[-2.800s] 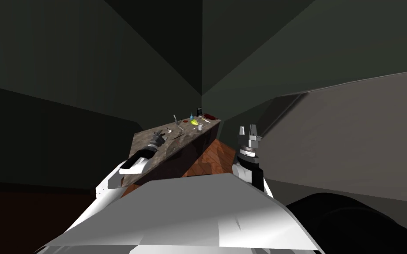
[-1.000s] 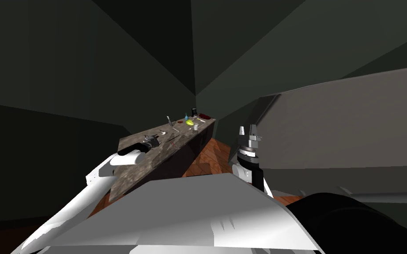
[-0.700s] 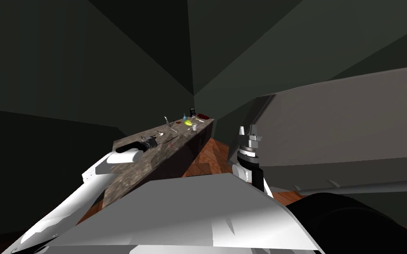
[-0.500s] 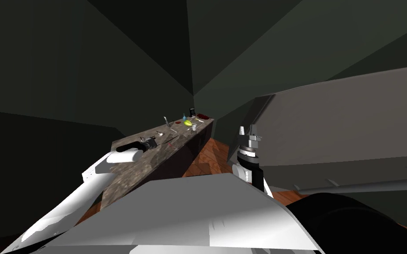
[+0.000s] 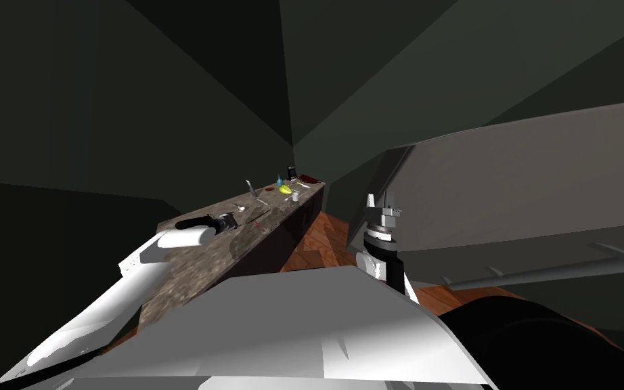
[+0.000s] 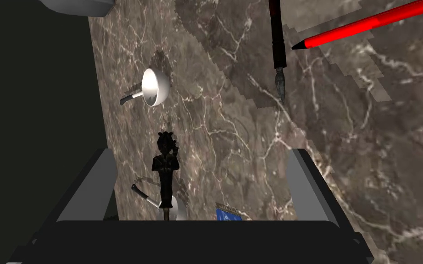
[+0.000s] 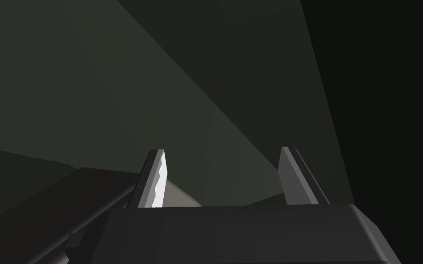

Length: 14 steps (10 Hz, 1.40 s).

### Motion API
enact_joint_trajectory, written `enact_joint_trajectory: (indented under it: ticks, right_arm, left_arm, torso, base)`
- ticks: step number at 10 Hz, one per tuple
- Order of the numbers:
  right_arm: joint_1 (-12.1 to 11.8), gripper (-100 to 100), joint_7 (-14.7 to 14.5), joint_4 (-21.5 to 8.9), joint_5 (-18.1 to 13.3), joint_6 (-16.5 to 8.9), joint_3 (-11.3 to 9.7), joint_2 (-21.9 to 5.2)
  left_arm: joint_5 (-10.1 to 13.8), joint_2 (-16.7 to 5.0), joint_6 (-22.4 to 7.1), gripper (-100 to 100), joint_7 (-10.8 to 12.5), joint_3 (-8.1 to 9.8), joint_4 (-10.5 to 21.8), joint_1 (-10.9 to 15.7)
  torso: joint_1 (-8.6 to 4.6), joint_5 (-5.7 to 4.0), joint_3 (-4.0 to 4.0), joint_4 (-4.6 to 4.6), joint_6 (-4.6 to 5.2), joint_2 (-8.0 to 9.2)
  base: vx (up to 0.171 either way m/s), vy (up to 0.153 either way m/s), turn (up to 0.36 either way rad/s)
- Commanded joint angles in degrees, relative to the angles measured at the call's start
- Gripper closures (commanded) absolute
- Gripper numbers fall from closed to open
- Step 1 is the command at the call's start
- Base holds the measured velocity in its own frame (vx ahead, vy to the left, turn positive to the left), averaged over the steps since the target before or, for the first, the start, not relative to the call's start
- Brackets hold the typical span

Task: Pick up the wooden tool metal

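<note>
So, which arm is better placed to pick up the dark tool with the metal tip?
Left, probably. The left gripper hangs open over the counter, with the tool lying just beyond its fingers. The right gripper, also open, is held up away from the counter.

Figurine point(image 6: 164, 167), scoop point(image 6: 153, 87), tool point(image 6: 276, 41), pen point(image 6: 366, 25) on counter point(image 6: 233, 137); pen tip just beside tool.

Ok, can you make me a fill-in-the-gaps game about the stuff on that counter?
1. The pencil beside the dark-handled tool is ___.
2. The round scoop on the counter is ___.
3. The fingers of the left gripper stand ___.
Missing words: red; white; open.
</note>
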<state>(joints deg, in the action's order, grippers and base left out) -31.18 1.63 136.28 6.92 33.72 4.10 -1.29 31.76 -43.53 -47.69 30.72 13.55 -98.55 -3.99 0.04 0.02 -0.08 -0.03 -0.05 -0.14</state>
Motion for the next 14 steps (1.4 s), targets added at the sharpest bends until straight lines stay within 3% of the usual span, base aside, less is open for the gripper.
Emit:
enact_joint_trajectory:
  ticks: [1,3,6,8,14]
  right_arm:
    - [0.0,0,0.0,0.0,0.0,0.0,0.0,0.0]
    - [0.0,0,0.0,0.0,0.0,0.0,0.0,0.0]
    - [0.0,0,0.0,0.0,0.0,0.0,0.0,0.0]
    - [0.0,0,0.0,0.0,0.0,0.0,0.0,0.0]
    - [0.0,0,0.0,0.0,0.0,0.0,0.0,0.0]
  left_arm:
    - [1.34,-0.79,-2.86,-100,1.66,0.67,1.68,0.83]
    - [1.34,-0.79,-5.28,-100,1.66,0.67,1.68,0.83]
    - [3.75,-1.97,-10.38,-100,4.41,1.81,4.64,2.23]
    - [3.75,-1.97,-12.71,-100,4.41,1.81,4.64,2.23]
    - [7.07,-3.11,-22.85,-100,8.25,3.31,8.76,3.87]
  torso:
    - [0.0,0.0,0.0,0.0,0.0,0.0]
    - [0.02,0.01,-0.03,-0.01,0.0,-0.06]
    - [-0.02,-0.01,-0.02,-0.01,-0.01,-0.03]
    - [0.03,0.01,-0.05,-0.02,-0.01,-0.08]
    - [-0.01,-0.01,-0.09,-0.03,0.01,-0.15]
  base:
    - [0.043,0.013,-0.115]
    - [0.031,0.007,-0.03]
    - [0.042,0.004,-0.108]
    - [0.036,0.013,-0.021]
    - [0.053,0.01,-0.087]
